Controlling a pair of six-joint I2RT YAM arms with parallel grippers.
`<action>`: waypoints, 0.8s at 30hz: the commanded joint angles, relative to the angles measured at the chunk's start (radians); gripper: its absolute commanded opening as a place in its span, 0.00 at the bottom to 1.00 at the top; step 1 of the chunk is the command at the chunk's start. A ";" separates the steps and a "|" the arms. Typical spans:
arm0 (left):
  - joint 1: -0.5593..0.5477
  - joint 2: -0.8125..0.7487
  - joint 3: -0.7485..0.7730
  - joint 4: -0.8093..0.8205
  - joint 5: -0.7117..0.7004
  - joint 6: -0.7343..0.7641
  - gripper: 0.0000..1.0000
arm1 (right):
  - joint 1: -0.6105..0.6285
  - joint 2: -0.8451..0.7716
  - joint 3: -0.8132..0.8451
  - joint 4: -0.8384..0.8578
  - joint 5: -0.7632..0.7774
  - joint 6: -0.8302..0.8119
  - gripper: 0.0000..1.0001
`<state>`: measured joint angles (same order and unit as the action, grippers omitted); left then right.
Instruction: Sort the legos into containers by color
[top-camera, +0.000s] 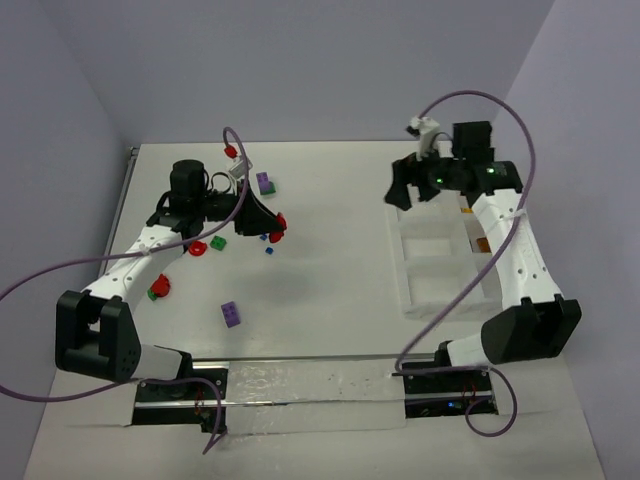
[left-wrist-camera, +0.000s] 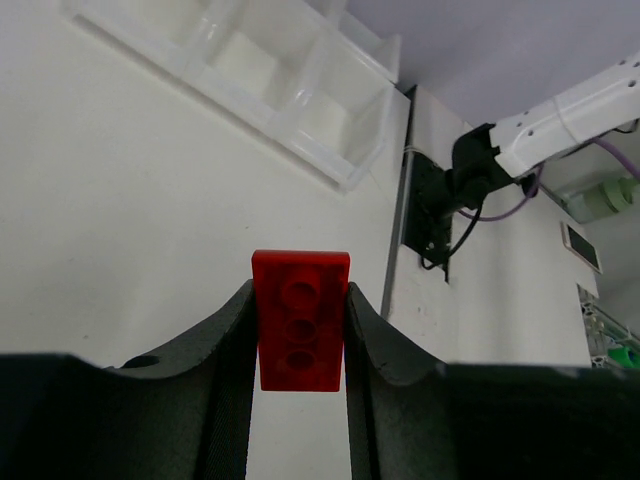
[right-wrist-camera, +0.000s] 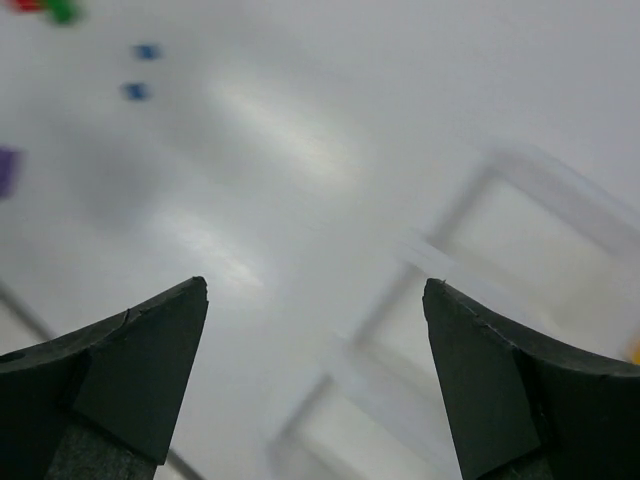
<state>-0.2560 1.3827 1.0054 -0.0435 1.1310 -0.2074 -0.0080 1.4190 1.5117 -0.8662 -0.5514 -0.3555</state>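
My left gripper (top-camera: 273, 226) is shut on a flat red brick (top-camera: 280, 222), held above the table left of centre. In the left wrist view the red brick (left-wrist-camera: 300, 320) sits upright between my two fingers (left-wrist-camera: 225, 340), underside holes showing. The white divided tray (top-camera: 440, 262) lies on the right; it also shows in the left wrist view (left-wrist-camera: 300, 75). My right gripper (top-camera: 408, 193) is open and empty above the tray's far left corner; in the right wrist view the gripper (right-wrist-camera: 315, 300) hangs over the blurred tray (right-wrist-camera: 520, 250).
Loose bricks lie on the left: a purple one (top-camera: 265, 182), another purple one (top-camera: 231, 314), red (top-camera: 197, 247) and green (top-camera: 217, 243) ones, a red-green pair (top-camera: 158, 290), and small blue ones (top-camera: 269, 251). An orange piece (top-camera: 481, 243) lies in the tray.
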 joint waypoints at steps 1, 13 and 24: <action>-0.034 -0.048 0.004 0.087 0.122 -0.023 0.00 | 0.209 -0.038 0.001 0.104 -0.217 0.253 0.93; -0.115 -0.096 0.054 -0.276 -0.373 0.412 0.00 | 0.361 0.105 -0.018 0.270 -0.336 0.675 0.91; -0.204 -0.184 0.052 -0.305 -0.514 0.463 0.00 | 0.529 0.240 0.025 0.323 -0.359 0.763 0.90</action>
<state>-0.4302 1.2489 1.0085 -0.3205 0.6831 0.1989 0.4769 1.5980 1.4822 -0.5970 -0.8741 0.3545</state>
